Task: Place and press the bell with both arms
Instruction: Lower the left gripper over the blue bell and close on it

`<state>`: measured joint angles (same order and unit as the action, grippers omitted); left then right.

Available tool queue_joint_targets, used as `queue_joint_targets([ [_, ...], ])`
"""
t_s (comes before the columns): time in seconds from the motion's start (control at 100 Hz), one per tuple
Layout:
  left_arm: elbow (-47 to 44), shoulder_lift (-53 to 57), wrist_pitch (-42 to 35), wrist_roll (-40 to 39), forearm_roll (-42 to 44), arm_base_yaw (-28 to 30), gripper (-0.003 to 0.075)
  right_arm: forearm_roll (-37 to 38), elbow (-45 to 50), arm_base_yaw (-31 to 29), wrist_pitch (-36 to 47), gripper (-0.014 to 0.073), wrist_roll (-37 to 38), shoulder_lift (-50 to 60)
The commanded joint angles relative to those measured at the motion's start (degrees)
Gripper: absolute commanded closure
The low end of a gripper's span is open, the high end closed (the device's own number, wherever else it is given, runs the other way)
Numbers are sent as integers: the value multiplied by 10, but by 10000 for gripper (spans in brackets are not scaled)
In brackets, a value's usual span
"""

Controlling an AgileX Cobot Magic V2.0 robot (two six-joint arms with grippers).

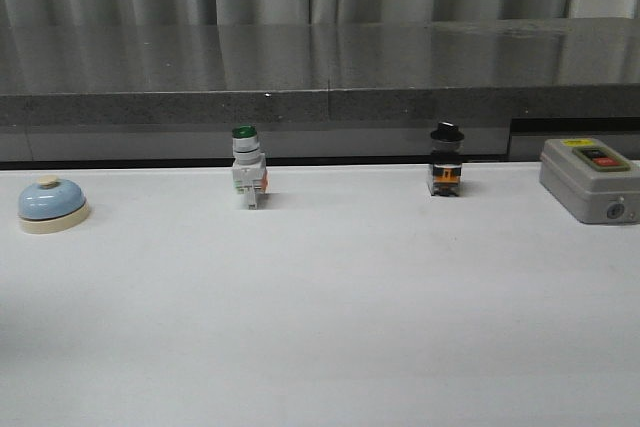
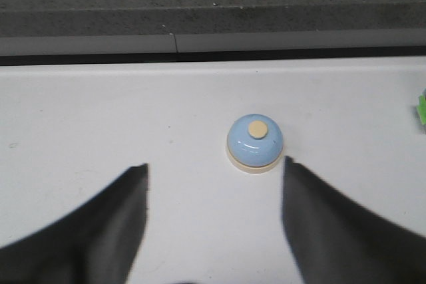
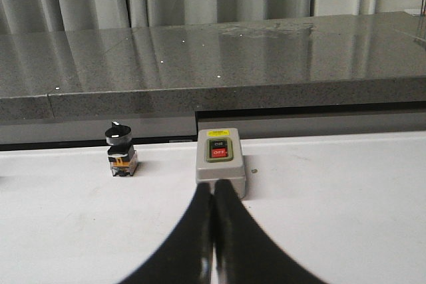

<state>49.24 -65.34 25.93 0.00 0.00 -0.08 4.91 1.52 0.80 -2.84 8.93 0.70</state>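
Left claw (image 2: 214,171) is spread wide, nothing between the fingers. One bell (image 2: 255,143) sits on the white worktop (image 2: 100,118) just ahead of the tips, nearer the finger (image 2: 326,224) beside it, not touching. Right claw (image 3: 213,194) is closed, fingers pressed together and empty, tips pointing at the one grey switch box (image 3: 220,163) just ahead. Count on the worktop: one bell, one green-capped push-button switch (image 1: 248,167), one black-knob selector switch (image 1: 446,160), one grey box.
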Motion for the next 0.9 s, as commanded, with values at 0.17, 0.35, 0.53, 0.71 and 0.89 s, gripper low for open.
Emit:
queue_joint_targets([
  [0.17,100,-127,13,0,-18,-41,49,1,-9,-3,43,654,-2,9],
  [0.35,182,-234,85,-6,-32,-43,49,1,-9,-3,43,654,-2,9],
  [0.53,263,-331,142,-6,-32,-43,49,1,-9,-3,43,654,-2,9],
  [0.71,319,-406,144,-6,-32,-43,49,1,-9,-3,43,654,-2,9],
  [0.89,352,-461,150,-6,-32,-43,50,1,-9,-3,43,654,-2,9],
])
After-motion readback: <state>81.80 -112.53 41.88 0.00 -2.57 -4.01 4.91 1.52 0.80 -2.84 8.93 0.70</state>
